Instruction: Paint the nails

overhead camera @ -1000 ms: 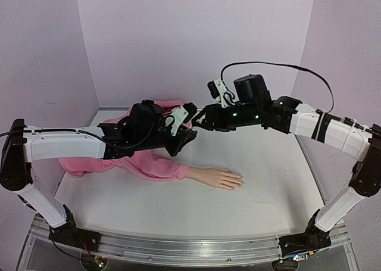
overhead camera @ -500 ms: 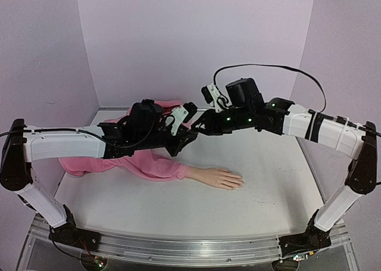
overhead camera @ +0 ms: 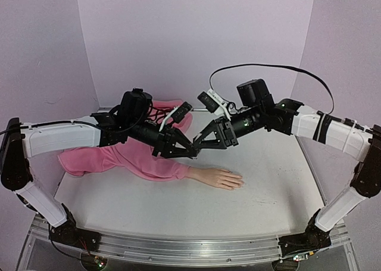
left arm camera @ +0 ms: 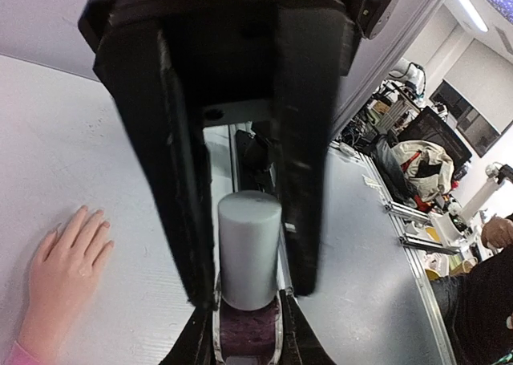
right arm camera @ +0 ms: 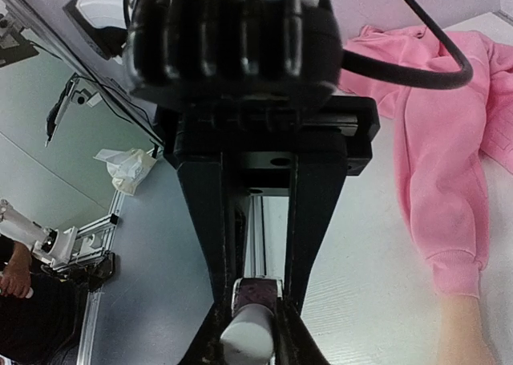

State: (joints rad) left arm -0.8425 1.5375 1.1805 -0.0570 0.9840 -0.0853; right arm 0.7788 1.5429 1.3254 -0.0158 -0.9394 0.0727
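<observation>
My left gripper (overhead camera: 189, 152) is shut on the dark purple body of a small polish bottle (left arm camera: 244, 341) and holds it in the air. My right gripper (overhead camera: 200, 146) faces it, its fingers closed round the bottle's white cap (left arm camera: 250, 249). In the right wrist view my right gripper (right arm camera: 248, 334) holds the cap (right arm camera: 244, 347), with the bottle body (right arm camera: 256, 291) behind it. The mannequin hand (overhead camera: 220, 178) lies flat on the table just below and right of the bottle. Its nails (left arm camera: 98, 218) look skin-toned. Its pink sleeve (overhead camera: 152, 164) runs off to the left.
The rest of the pink garment (overhead camera: 89, 158) lies bunched at the back left of the white table (overhead camera: 178, 211). Lilac walls close in the back and both sides. A metal rail (overhead camera: 178, 250) runs along the front edge. The right arm's black cable (overhead camera: 268, 65) arcs overhead.
Both grippers have tilted down and moved forward, from above the pink sleeve to just above the mannequin's wrist. They were already close together and meet on the bottle.
</observation>
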